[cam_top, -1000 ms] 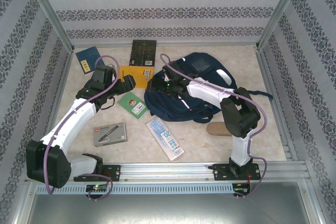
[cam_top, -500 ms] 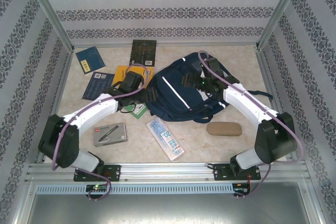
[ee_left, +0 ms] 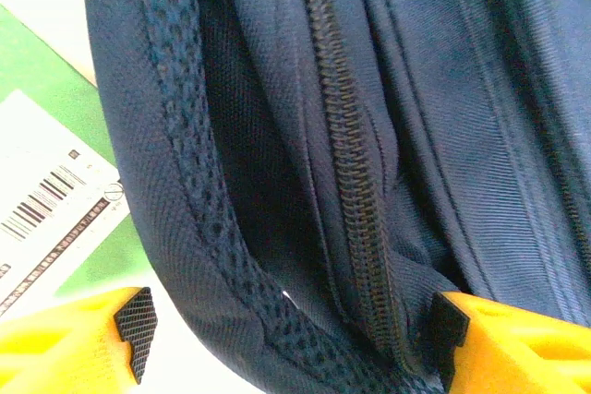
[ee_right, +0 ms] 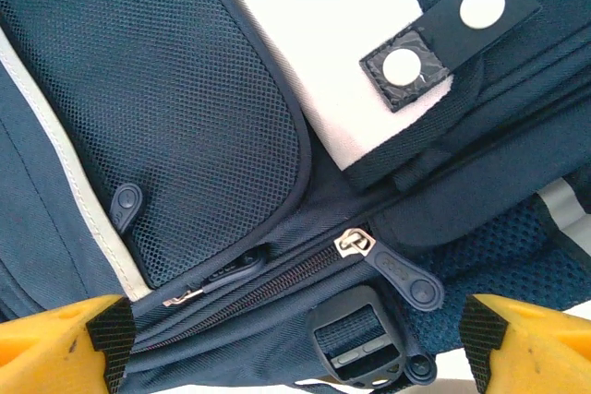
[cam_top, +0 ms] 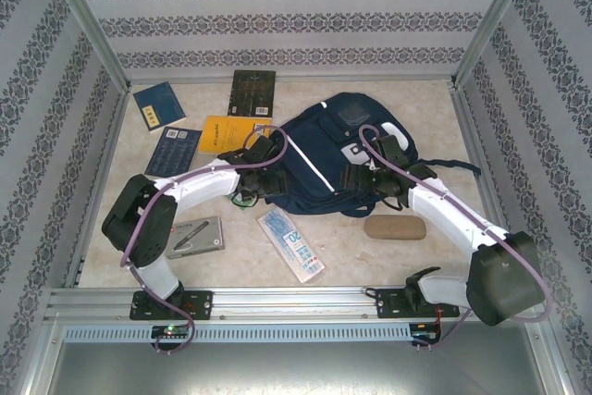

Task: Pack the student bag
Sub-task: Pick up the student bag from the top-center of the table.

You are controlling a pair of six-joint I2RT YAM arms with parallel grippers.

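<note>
The student bag (cam_top: 326, 141), a navy backpack with a thin white stripe, lies in the middle of the table. My left gripper (cam_top: 274, 184) is at its lower left edge. In the left wrist view the yellow fingers of the left gripper (ee_left: 291, 343) stand open astride the bag's (ee_left: 277, 136) padded edge and closed zipper (ee_left: 343, 191), the right pad against the fabric. My right gripper (cam_top: 354, 182) is over the bag's lower right part. In its wrist view the right gripper (ee_right: 291, 343) stands open over the bag (ee_right: 185, 89), with a zipper pull (ee_right: 399, 274) and a buckle (ee_right: 360, 350) between the fingers.
A green booklet (ee_left: 46, 182) lies half under the bag's left edge. A yellow book (cam_top: 225, 129), two blue notebooks (cam_top: 155, 104) and a black book (cam_top: 252, 92) lie at the back left. In front are a grey pen case (cam_top: 196, 236), a white-blue packet (cam_top: 289, 244) and a tan pouch (cam_top: 395, 227).
My left gripper moved right, from over the books to the bag's left edge. The right arm swung out and is now over the bag's lower right. The bag stayed in place and its front still faces up.
</note>
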